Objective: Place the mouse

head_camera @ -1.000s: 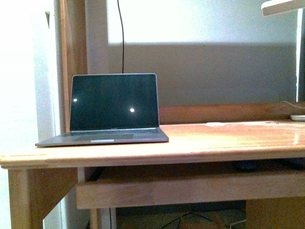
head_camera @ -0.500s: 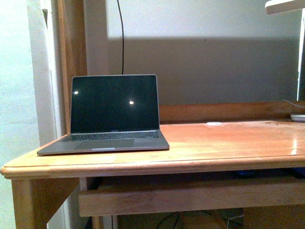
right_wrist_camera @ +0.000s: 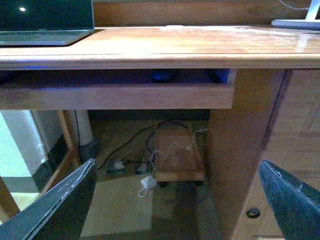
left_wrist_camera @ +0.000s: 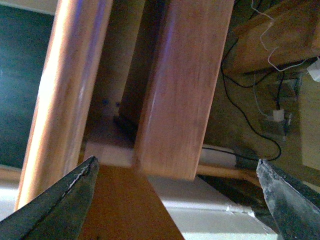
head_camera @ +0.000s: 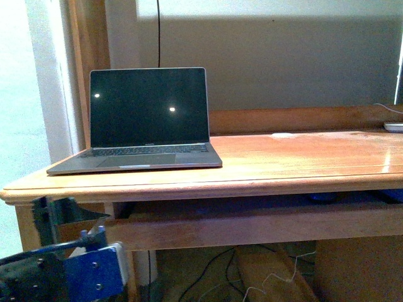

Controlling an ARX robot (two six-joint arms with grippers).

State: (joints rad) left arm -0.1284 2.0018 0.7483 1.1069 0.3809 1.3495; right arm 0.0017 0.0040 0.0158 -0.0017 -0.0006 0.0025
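Your left tool (left_wrist_camera: 175, 167) and right tool (right_wrist_camera: 176, 165) hang spread wide and empty, low before the glossy orange-brown wooden desk (head_camera: 283, 163). The small dark rounded mouse (right_wrist_camera: 164, 75) seems to sit in shadow under the desk top, behind the wooden front rail (right_wrist_camera: 115, 95). Reaching in, you could strike that rail. Further back on the desk, spare the open grey laptop (head_camera: 148, 113).

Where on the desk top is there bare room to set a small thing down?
The widest bare patch of the desk top lies between the laptop and the flat white object at the far right edge, but for a small pale spot near the back rail. The shelf below is tight: what looks like the mouse lies there.
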